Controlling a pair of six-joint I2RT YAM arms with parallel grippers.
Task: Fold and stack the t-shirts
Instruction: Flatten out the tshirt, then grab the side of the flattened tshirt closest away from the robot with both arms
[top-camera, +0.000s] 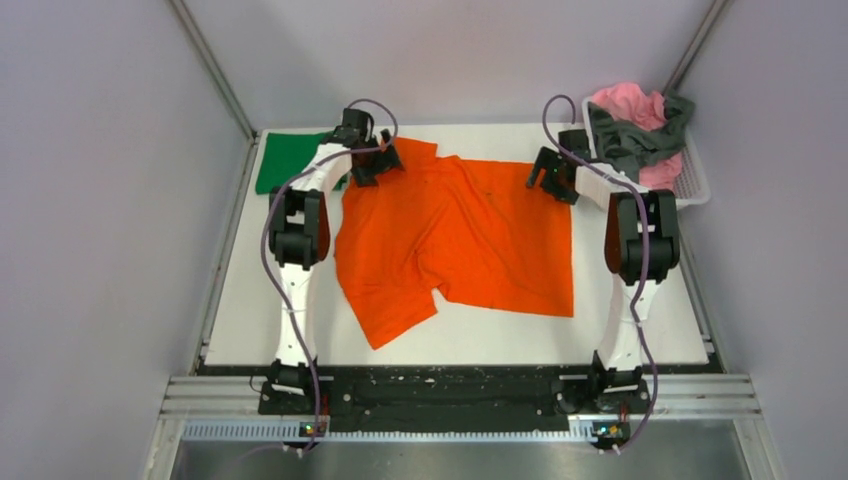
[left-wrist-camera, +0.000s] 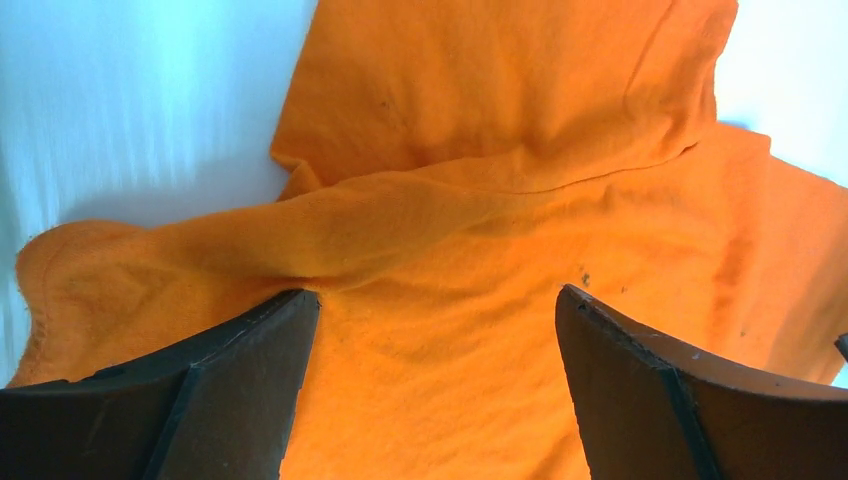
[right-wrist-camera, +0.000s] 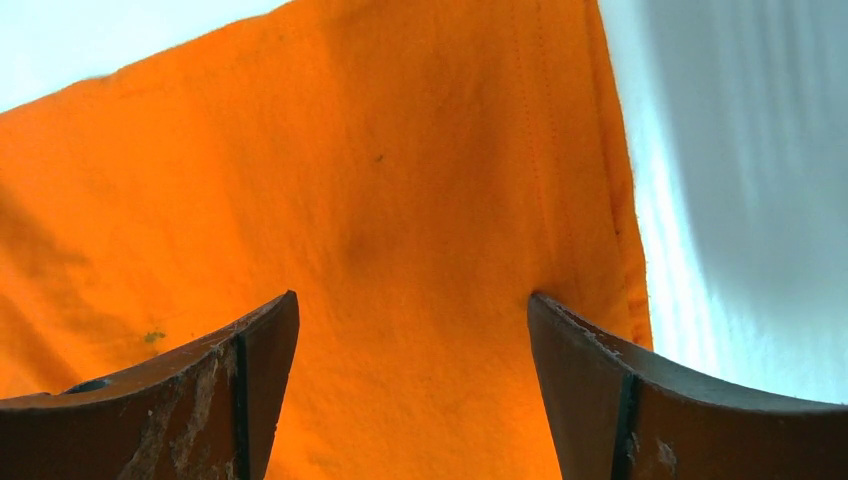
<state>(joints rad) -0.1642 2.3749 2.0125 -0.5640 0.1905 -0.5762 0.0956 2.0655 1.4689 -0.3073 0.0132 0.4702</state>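
An orange t-shirt is spread across the middle of a white tabletop, seen from above. It lies mostly flat, with one sleeve pointing toward the near edge and the cloth bunched and creased at its far left corner.

The left gripper is held over that creased far left corner. In the left wrist view its two dark fingers are spread wide, with a raised fold of orange cloth just beyond them and nothing pinched between them.

The right gripper is placed over the far right corner of the same shirt. In the right wrist view its fingers are also spread wide above smooth orange cloth, close to a stitched edge, and nothing is gripped. Whether either gripper touches the fabric cannot be told.

A green t-shirt is laid flat at the far left corner of the tabletop, partly hidden by the left arm. A white basket at the far right holds a pink t-shirt with a dark grey t-shirt draped over it.
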